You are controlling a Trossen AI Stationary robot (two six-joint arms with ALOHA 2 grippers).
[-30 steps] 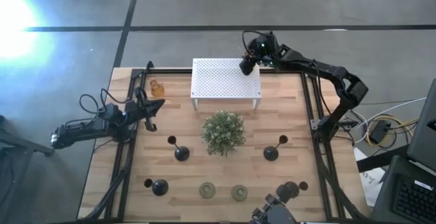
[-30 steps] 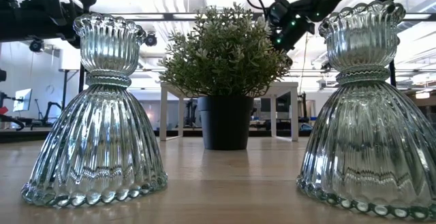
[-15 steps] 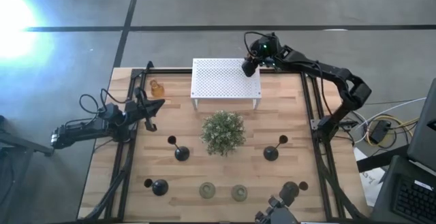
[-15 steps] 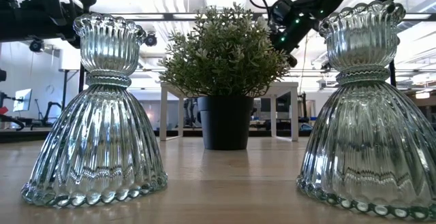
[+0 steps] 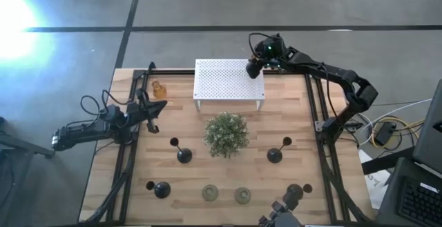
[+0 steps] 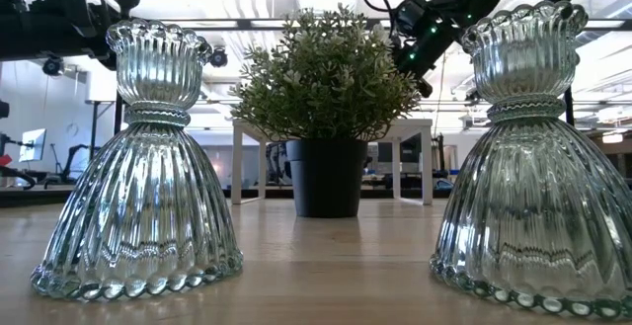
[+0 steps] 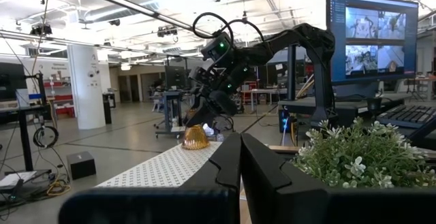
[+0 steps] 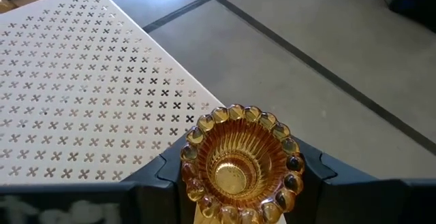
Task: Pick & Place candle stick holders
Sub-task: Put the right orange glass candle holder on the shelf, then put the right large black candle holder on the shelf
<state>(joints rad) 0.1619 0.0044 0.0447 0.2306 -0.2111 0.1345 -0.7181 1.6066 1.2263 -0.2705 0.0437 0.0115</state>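
My right gripper (image 5: 253,68) is shut on an amber glass holder (image 8: 238,163) over the far right corner of the white perforated stand (image 5: 228,82). The holder also shows in the left wrist view (image 7: 195,137). A second amber holder (image 5: 159,89) stands on the table at the far left. Two pale greenish holders (image 5: 210,194) (image 5: 242,195) stand near the front edge. Black holders (image 5: 181,152) (image 5: 276,153) (image 5: 160,189) (image 5: 293,191) stand around them. My left gripper (image 5: 153,110) is shut and empty at the table's left side. My right gripper pinches the amber holder between its two fingers (image 8: 163,173), just under the scalloped top rim (image 8: 197,132), one finger on each side. The fingers come from above, slanting down. The holder is upright, its bell low over the stand (image 7: 170,166); whether it touches the stand I cannot tell.
A bushy green plant (image 5: 226,134) in a black pot stands at the table's middle, in front of the stand. A dark frame (image 5: 314,116) runs along the table's sides. In the low view the two pale holders (image 6: 148,167) (image 6: 528,167) fill the foreground.
My right gripper has shifted a little toward the table's right edge with the amber holder, staying over the stand's far right corner. The holder stays upright in the hold.
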